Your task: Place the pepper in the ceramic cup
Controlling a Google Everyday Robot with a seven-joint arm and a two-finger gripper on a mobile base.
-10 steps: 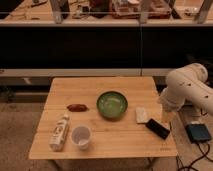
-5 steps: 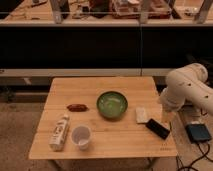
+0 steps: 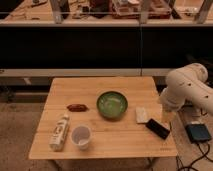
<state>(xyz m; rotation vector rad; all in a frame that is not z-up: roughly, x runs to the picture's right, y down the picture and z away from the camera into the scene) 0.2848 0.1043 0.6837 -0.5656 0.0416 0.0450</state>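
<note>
The pepper (image 3: pixel 77 107) is small and dark red-brown, and it lies on the left half of the wooden table (image 3: pixel 125 145). In front of it and slightly to the right, the white ceramic cup (image 3: pixel 81 136) stands upright near the table's front edge. My gripper (image 3: pixel 166 119) hangs under the white arm (image 3: pixel 187 90) at the table's right edge. It is far to the right of both the pepper and the cup and touches neither. Nothing shows in its grasp.
A green bowl (image 3: pixel 112 104) sits mid-table between the pepper and the arm. A white labelled bottle (image 3: pixel 59 132) lies left of the cup. A small pale block (image 3: pixel 142 115) and a dark flat thing (image 3: pixel 157 128) lie at the right front. A dark counter runs behind the table.
</note>
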